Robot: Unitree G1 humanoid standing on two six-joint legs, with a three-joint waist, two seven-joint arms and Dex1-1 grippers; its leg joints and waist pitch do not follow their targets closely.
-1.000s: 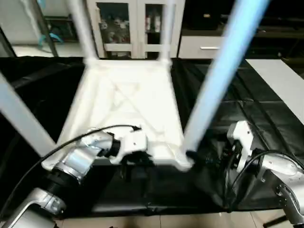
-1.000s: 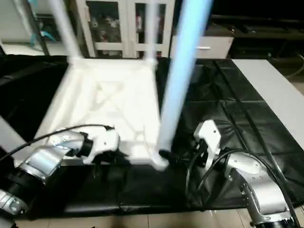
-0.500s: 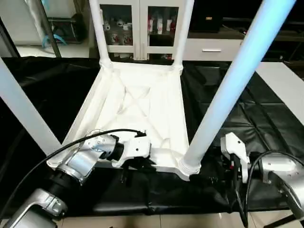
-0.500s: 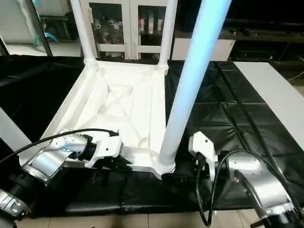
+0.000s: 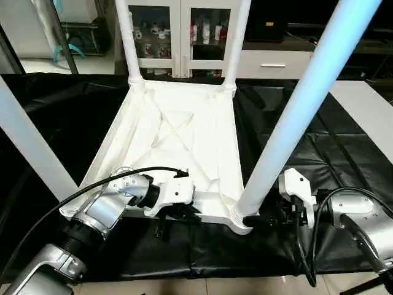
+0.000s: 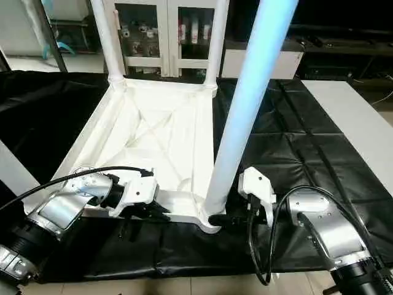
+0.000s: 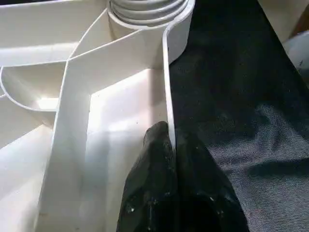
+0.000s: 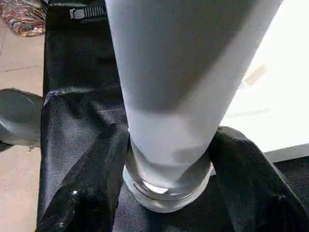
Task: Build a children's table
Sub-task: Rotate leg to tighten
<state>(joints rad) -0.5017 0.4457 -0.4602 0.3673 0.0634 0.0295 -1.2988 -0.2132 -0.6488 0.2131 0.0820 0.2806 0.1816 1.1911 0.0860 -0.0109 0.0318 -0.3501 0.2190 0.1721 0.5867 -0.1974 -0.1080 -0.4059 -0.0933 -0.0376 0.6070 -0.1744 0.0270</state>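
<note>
The children's table (image 5: 178,141) lies upside down on a desk (image 5: 344,153) covered in black sheeting, its ribbed underside facing up and four white legs rising from its corner sockets. At the near rim of the table top, left of the near-right leg (image 5: 301,110), the left pincer (image 7: 169,159) is pressed together on the thin rim wall, one finger on each side. At the foot of that near-right leg, the right pincer (image 8: 169,164) is closing on the leg's base, a black finger (image 8: 91,174) against each side just above the socket (image 5: 241,218). Beyond the far edge of the table stands a white cabinet (image 5: 178,31) with glass doors and small items on its shelves.
</note>
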